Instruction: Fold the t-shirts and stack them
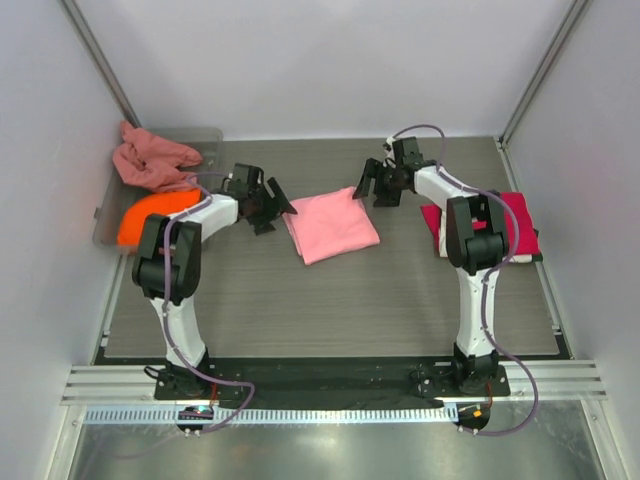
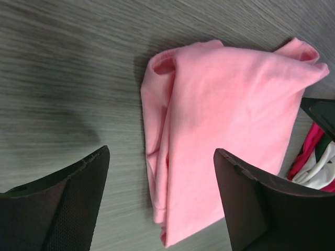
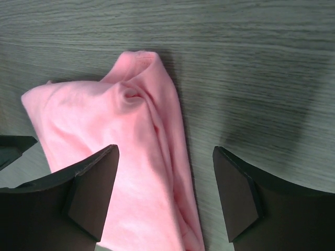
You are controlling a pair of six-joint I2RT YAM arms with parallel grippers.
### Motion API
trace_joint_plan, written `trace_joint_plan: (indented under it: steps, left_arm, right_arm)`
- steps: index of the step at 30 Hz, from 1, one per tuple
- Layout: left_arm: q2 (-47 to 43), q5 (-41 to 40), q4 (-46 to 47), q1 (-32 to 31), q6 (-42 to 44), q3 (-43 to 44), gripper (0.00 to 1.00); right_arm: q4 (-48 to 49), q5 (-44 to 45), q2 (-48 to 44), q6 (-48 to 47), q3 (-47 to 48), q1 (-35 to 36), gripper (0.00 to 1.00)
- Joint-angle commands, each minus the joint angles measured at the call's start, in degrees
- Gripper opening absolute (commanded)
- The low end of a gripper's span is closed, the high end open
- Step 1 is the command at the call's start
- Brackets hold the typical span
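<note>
A folded light pink t-shirt (image 1: 332,226) lies in the middle of the table; it also shows in the left wrist view (image 2: 220,130) and the right wrist view (image 3: 125,157). My left gripper (image 1: 275,212) is open and empty just left of it. My right gripper (image 1: 372,186) is open and empty above its far right corner. A stack with a crimson red t-shirt (image 1: 520,222) on top lies at the right; white and dark cloth (image 2: 319,167) shows under it. An orange t-shirt (image 1: 150,215) and a dusty rose t-shirt (image 1: 150,160) lie crumpled in the tray at the left.
The grey plastic tray (image 1: 208,140) sits at the far left against the wall. White enclosure walls stand on three sides. The wood-grain table (image 1: 330,300) spreads in front of the pink shirt.
</note>
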Motion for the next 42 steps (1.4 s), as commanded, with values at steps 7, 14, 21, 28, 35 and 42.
trace_joint_plan:
  steps: [7, 14, 21, 28, 35, 42]
  left_arm:
    - [6.63, 0.32, 3.43, -0.13, -0.03, 4.85, 0.65]
    - [9.88, 2.25, 4.83, -0.31, -1.26, 6.79, 0.55]
    - [10.68, 3.22, 5.01, -0.4, -1.0, 7.93, 0.52]
    - [10.68, 3.75, 5.01, -0.31, -0.82, 8.55, 0.52]
    - [10.33, 3.57, 4.48, -0.22, -0.12, 8.72, 0.51]
    - [9.8, 3.84, 4.04, 0.48, 0.23, 8.46, 0.5]
  right_arm:
    - [-1.68, 18.64, -7.97, -3.77, -2.55, -0.03, 0.69]
    - [-15.39, 50.65, -12.03, -9.57, -2.65, 3.56, 0.64]
    - [-21.37, 61.74, -5.18, -8.43, -1.16, 4.8, 0.5]
    - [-24.37, 66.76, -0.16, -7.29, 2.1, 4.45, 0.49]
    - [-26.39, 68.69, 4.76, -6.24, 3.86, 3.4, 0.48]
    - [-29.9, 69.84, 8.72, -5.0, 6.76, 2.52, 0.06]
